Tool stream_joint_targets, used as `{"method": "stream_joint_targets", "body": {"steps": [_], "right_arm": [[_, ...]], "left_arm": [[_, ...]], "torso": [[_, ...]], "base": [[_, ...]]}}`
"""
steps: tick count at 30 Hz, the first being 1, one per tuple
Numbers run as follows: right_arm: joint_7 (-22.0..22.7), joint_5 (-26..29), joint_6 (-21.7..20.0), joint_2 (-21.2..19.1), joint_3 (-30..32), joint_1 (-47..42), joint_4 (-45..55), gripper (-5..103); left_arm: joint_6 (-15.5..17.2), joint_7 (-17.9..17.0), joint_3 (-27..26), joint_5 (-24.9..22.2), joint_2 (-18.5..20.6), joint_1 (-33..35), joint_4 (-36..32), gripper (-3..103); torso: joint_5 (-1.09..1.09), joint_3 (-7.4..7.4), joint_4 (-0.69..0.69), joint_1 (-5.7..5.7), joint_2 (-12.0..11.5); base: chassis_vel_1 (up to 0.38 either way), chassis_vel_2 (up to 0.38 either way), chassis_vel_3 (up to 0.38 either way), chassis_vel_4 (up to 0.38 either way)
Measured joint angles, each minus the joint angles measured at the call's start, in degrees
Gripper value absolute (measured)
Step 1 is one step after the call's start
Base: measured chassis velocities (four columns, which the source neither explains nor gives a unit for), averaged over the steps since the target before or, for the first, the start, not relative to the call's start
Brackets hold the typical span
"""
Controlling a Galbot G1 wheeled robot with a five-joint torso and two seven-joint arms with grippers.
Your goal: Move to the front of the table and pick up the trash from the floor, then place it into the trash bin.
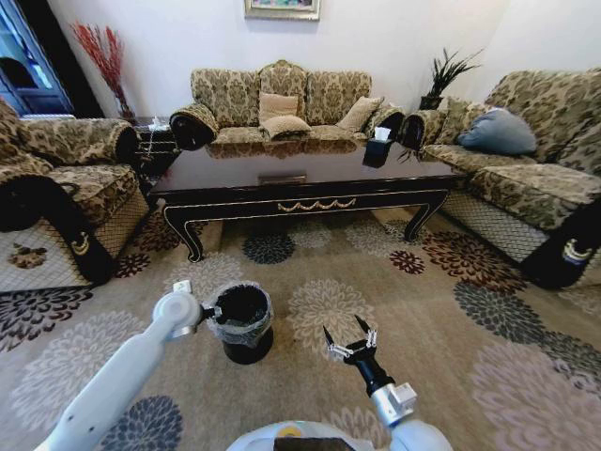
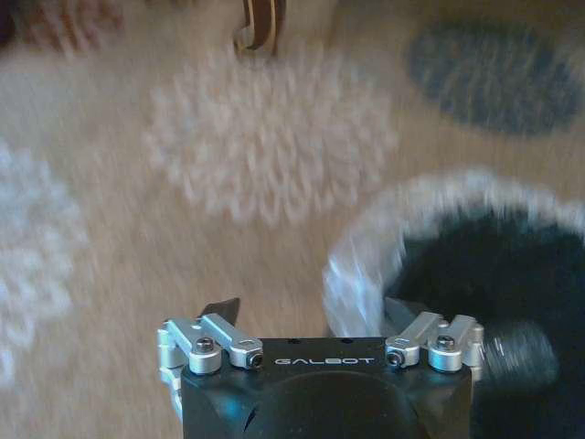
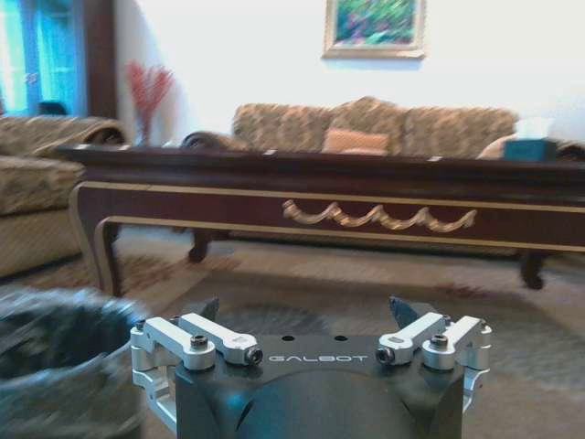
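The dark brown table [image 1: 310, 183] with gold scrollwork stands ahead of me on the flowered carpet floor [image 1: 423, 319]. The black trash bin [image 1: 241, 319], lined with a clear bag, sits on the floor just in front of me. My left gripper [image 1: 208, 313] hangs at the bin's left rim. In the left wrist view this gripper [image 2: 311, 311] is open, one finger over the bin [image 2: 475, 274]. A pale blurred shape lies inside the bin. My right gripper [image 1: 347, 336] is open and empty to the right of the bin, facing the table [image 3: 320, 197]. The pale shape in the bin looks to be the trash.
Patterned sofas [image 1: 282, 103] ring the table at the back, an armchair [image 1: 66, 188] on the left and a sofa [image 1: 526, 160] on the right. A tissue box [image 1: 378, 143] sits on the table. Open carpet stretches to the right of the bin.
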Motion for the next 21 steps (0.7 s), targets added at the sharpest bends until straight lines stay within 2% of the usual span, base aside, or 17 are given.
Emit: {"method": "stream_joint_targets", "body": {"steps": [1,2,4,5,6,7,8,10,11,13,14,15,16,19,21], "right_arm": [[0.53,0.80,0.26,0.47,1.20,0.53,-0.13,100],[0.87,1.53,0.32,0.71,1.93,0.80,-0.19,100],[1.56,4.05,0.33,1.49,4.27,1.21,-0.01,100],[1.56,4.05,0.33,1.49,4.27,1.21,-0.01,100],[1.83,5.25,0.27,1.82,5.38,1.21,0.33,100],[2.01,6.05,0.20,1.98,6.05,1.23,0.49,100],[2.27,7.46,0.06,2.29,7.77,1.23,0.68,100],[2.32,7.75,0.15,2.47,9.69,1.21,0.41,100],[2.32,7.75,0.15,2.47,9.69,1.21,0.41,100],[2.05,7.72,0.72,2.46,11.66,0.98,-0.04,100],[1.62,7.77,1.51,2.29,12.44,0.73,-0.30,100],[1.24,7.74,2.14,2.12,12.93,0.46,-0.51,100],[1.24,7.74,2.14,2.12,12.93,0.46,-0.51,100],[-0.40,6.66,4.21,1.94,14.26,-0.90,-1.27,100],[-0.63,6.42,4.45,2.03,14.39,-1.17,-1.40,100]], "left_arm": [[0.02,5.33,-2.58,7.72,-0.21,2.88,-1.42,96],[-0.01,9.01,-4.07,12.78,-0.51,4.88,-2.38,98],[-1.89,18.65,-7.75,25.52,-1.76,11.37,-4.89,100],[-1.89,18.65,-7.75,25.52,-1.76,11.37,-4.89,100],[-3.28,22.95,-9.46,31.42,-2.55,14.92,-5.85,100],[-4.44,26.07,-10.58,35.42,-3.11,17.37,-6.46,100],[-7.33,32.97,-12.84,42.07,-4.30,21.89,-7.33,100],[-11.49,39.46,-15.35,46.99,-5.77,25.89,-7.64,100],[-11.49,39.46,-15.35,46.99,-5.77,25.89,-7.64,100],[-17.45,44.80,-17.84,51.20,-7.40,29.10,-7.64,100],[-21.73,47.81,-19.30,55.49,-8.35,30.98,-7.59,100],[-24.16,49.49,-20.10,58.45,-8.95,32.17,-7.55,100],[-24.16,49.49,-20.10,58.45,-8.95,32.17,-7.55,100],[-31.30,54.70,-22.50,65.38,-12.16,37.37,-8.20,100],[-32.54,55.50,-22.88,66.32,-13.01,38.49,-8.28,100]], "torso": [[-0.01,0.00,-0.01,0.00,0.00],[-0.01,0.00,0.00,0.00,0.00],[0.00,0.00,0.00,0.00,0.00],[0.00,0.00,0.00,0.00,0.00],[-0.01,0.00,0.01,0.00,0.00],[-0.02,0.00,0.02,0.00,0.00],[-0.02,0.00,0.03,0.00,0.00],[-0.01,0.00,0.03,0.00,0.00],[-0.01,0.00,0.03,0.00,0.00],[-0.01,0.00,0.00,0.00,0.00],[-0.01,0.00,-0.02,0.00,0.00],[0.00,0.00,-0.01,0.00,0.00],[0.00,0.00,-0.01,0.00,0.00],[0.00,0.00,0.01,-0.01,0.01],[0.01,0.00,0.00,0.00,0.00]], "base": [[0.000,0.000,0.000,0.000],[0.000,0.000,0.000,0.000],[0.000,0.000,0.000,0.000],[0.000,0.000,0.000,0.000],[0.000,0.000,0.000,0.000],[0.000,0.000,0.000,0.000],[0.000,0.000,0.000,0.000],[0.000,0.000,0.000,0.000],[0.000,0.000,0.000,0.000],[0.000,0.000,0.000,0.000],[0.000,0.000,0.000,0.000],[0.000,0.000,0.000,0.000],[0.000,0.000,0.000,0.000],[0.000,0.000,0.000,0.000],[0.000,0.000,0.000,0.000]]}}
